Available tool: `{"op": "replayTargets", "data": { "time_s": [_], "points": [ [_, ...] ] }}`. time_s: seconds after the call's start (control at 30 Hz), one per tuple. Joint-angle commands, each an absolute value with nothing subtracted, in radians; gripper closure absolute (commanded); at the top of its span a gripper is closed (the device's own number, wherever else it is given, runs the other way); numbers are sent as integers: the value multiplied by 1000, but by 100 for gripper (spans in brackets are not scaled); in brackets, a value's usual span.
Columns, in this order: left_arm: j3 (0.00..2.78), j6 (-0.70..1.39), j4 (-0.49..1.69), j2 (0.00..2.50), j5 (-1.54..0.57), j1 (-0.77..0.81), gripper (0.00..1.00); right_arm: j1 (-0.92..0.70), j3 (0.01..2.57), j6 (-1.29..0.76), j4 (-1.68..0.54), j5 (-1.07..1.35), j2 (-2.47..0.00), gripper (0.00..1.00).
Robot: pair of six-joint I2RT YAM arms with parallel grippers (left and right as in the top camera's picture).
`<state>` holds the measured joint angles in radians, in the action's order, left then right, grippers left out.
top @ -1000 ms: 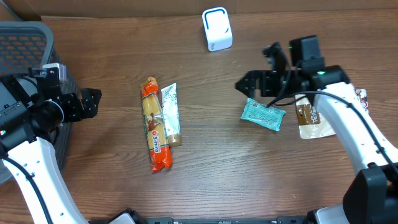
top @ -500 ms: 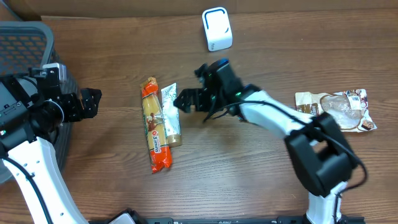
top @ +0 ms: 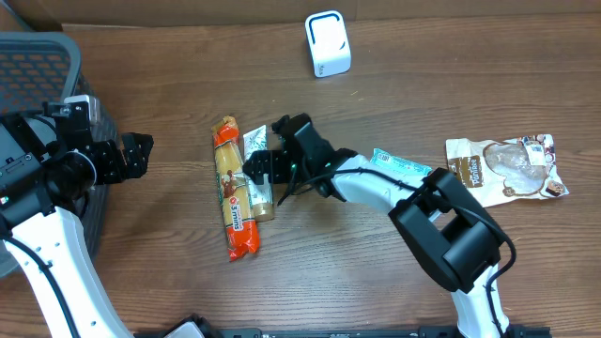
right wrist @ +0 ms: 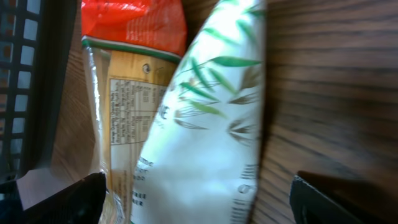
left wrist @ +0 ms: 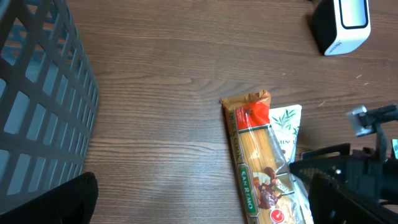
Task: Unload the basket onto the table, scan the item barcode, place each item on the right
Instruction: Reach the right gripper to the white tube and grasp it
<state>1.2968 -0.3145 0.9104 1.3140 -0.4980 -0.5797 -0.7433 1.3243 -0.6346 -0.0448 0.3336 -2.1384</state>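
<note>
Straddling the squeeze tube, lengthwise between its fingers, the right claw stands wide open, holding nothing.

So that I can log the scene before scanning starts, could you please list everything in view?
barcode scanner: one, white with blue trim, far edge of the table
basket: one, grey mesh, far left
spaghetti pack: one, orange-red and clear, left of centre
squeeze tube: one, white with green leaves, right beside the spaghetti pack
packet: one, teal, right of centre
snack bag: one, beige and brown, far right
table: one, brown wood
left gripper: one, black, open, beside the basket
right gripper: one, black, open, over the squeeze tube
</note>
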Motion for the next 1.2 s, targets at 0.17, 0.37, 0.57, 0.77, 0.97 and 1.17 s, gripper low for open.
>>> {"op": "replayTargets", "data": {
  "time_s": [0.17,0.37,0.57,0.77,0.97,1.17],
  "points": [
    [1296,-329,909,1315,-514,-582,0,-799,1328,-656,-47,236,-2246,20],
    [1296,-329,909,1315,-514,-582,0,-798,1329,-655,-53,252,-2247,56],
    [1296,-329,908,1315,-514,-582,0,-776,1336,-625,-57,352,-2239,62],
    [1296,-329,909,1315,-514,-582,0,-730,1394,-535,-217,396,-2198,43],
    [1296,-329,909,1315,-514,-582,1,-686,1481,-424,-500,420,-2188,31],
    [1296,-329,909,1315,-514,-582,1,-698,1480,-328,-690,473,-2188,30]
  ]
}}
